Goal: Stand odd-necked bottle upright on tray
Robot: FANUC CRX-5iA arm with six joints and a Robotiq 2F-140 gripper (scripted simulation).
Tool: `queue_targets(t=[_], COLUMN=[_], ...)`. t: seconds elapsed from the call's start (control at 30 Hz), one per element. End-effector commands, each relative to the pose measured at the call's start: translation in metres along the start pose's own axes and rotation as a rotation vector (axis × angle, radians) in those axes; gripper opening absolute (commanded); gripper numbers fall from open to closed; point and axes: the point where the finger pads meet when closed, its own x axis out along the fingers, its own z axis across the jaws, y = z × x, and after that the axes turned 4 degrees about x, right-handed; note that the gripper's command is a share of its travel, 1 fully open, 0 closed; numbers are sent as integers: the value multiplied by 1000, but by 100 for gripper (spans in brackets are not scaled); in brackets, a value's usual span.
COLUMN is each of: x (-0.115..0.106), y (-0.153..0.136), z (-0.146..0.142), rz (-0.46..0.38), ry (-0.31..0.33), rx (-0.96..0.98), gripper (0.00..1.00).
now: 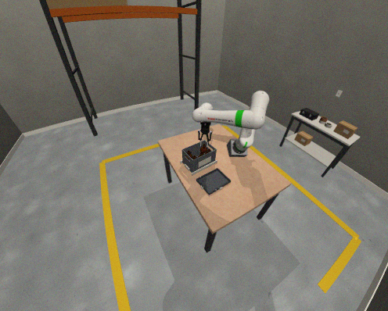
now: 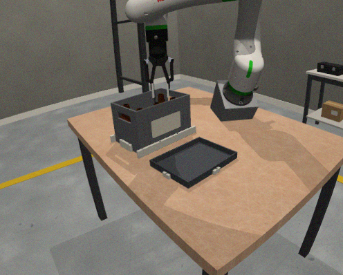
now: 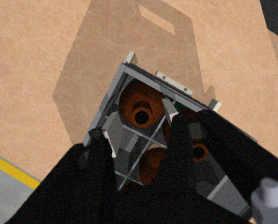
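Red lettering is running along the white robot arm (image 1: 223,118) (image 2: 193,4), too small and blurred to read, and no other words or numbers are showing legibly.

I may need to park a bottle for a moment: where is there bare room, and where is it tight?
The tray looks bare inside its rim, as does the tabletop between the tray and the table's near corner. It is crowded in the crate, where the gripper's fingers reach down among brown bottles.
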Motion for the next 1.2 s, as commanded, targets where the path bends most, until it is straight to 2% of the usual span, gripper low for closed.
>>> queue_targets(t=[0.0,0.13,0.63,1.17], x=[-7,-12,-61,-77], y=[0,0,0,0], z=[0,0,0,0], rz=[1,1,1,1], ry=[1,1,1,1], rx=[0,0,0,0], gripper=[44,44,44,44])
